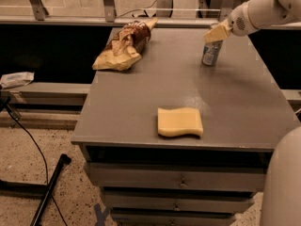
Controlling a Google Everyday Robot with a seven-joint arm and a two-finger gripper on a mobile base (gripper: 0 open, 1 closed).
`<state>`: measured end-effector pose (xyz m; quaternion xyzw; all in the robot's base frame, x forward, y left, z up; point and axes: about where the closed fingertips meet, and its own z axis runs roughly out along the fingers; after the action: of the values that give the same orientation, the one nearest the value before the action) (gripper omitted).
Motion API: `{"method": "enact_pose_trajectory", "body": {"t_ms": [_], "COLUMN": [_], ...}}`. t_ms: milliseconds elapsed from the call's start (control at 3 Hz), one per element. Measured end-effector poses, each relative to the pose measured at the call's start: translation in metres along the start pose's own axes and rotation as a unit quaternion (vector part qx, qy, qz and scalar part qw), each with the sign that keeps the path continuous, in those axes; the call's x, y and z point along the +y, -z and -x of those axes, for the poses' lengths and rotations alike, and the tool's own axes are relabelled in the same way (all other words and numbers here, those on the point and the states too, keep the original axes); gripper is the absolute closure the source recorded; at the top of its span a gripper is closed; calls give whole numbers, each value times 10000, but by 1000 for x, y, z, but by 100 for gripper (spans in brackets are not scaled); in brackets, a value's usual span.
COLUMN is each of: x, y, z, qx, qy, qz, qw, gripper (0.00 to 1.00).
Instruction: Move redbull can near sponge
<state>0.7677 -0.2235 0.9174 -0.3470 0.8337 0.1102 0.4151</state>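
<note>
The redbull can [210, 53], slim, silver and blue, stands upright at the back right of the grey table [141, 93]. My gripper [215, 33], pale yellow at the end of the white arm [261, 11], sits right at the can's top and covers it. The sponge [179, 122], flat and pale yellow with wavy edges, lies near the table's front edge, well apart from the can.
A crumpled brown and tan snack bag [124, 46] lies at the table's back left. Drawers [178, 180] run below the tabletop. A white robot body [284, 182] fills the lower right corner. A black cable [33, 145] and stand lie on the floor at left.
</note>
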Motion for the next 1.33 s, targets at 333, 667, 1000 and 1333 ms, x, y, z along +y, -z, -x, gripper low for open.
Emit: {"method": "enact_pose_trajectory", "body": {"t_ms": [333, 667, 1000, 1333], "x": [9, 36, 131, 201], "y": [12, 68, 144, 161], "z": [4, 9, 14, 3], "qx": [-312, -731, -661, -328], "qy": [98, 516, 1458, 1957], "qz": [323, 609, 1024, 1458], "qw": [9989, 9941, 9818, 9692], "gripper": [80, 100, 100, 100]}}
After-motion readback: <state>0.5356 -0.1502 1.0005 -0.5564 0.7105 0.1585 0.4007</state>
